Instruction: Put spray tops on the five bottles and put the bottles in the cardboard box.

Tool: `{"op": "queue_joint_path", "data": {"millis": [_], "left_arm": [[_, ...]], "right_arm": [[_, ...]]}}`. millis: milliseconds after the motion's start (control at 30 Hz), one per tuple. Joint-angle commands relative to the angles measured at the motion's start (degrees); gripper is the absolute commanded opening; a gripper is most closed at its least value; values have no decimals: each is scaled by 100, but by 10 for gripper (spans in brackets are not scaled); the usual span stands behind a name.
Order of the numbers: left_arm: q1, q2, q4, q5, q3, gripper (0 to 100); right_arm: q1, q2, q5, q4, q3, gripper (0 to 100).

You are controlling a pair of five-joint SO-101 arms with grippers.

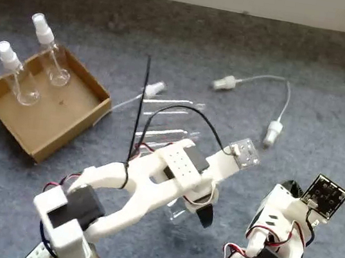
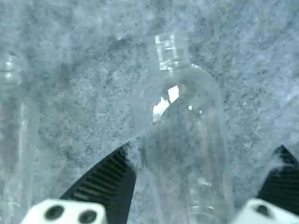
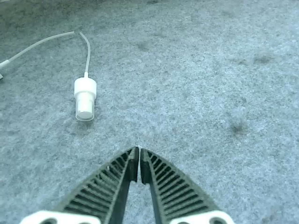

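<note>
In the cardboard box (image 1: 62,127) at the left stand two clear bottles (image 1: 21,77) (image 1: 53,56) with white spray tops on. My left gripper (image 2: 204,149) is open low over the carpet, with a bare clear bottle (image 2: 187,140) lying between its fingers (image 2: 107,179); the same bottle (image 1: 176,214) shows under the left arm (image 1: 172,174). Two more bare bottles (image 1: 169,110) (image 1: 162,133) lie just beyond the arm. My right gripper (image 3: 139,151) is shut on nothing, a short way from a loose spray top (image 3: 85,99).
Three loose spray tops with thin tubes lie on the grey carpet: one (image 1: 154,89) near the box, one (image 1: 227,82) farther back, one (image 1: 273,132) ahead of the right arm (image 1: 281,229). Another clear bottle (image 2: 14,140) lies beside the left gripper.
</note>
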Motion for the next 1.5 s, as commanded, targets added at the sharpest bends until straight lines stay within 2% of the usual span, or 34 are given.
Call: {"op": "queue_joint_path", "data": {"millis": [0,267,500,633,800,1033,1200,1333,1467], "left_arm": [[-207,312,79,-53,-690,375],[-277,549,88,-281,-910,281],[-277,532,97,-334,-910,281],[-277,-92,158,-334,-857,280],[-277,-1182,826,-334,-848,280],[-295,-2053,1292,-334,-848,278],[-840,-2642,1415,-352,-848,280],[-963,-2695,1459,-387,-743,281],[-620,-2299,1398,-598,-505,282]], "right_arm": [[57,-66,44,-233,84,6],[57,-66,44,-233,84,6],[57,-66,44,-233,110,6],[57,-66,44,-233,119,6],[57,-66,44,-233,119,6],[57,-66,44,-233,119,6],[57,-66,44,-233,119,6],[57,-66,44,-233,119,6],[57,-66,44,-233,119,6]]}}
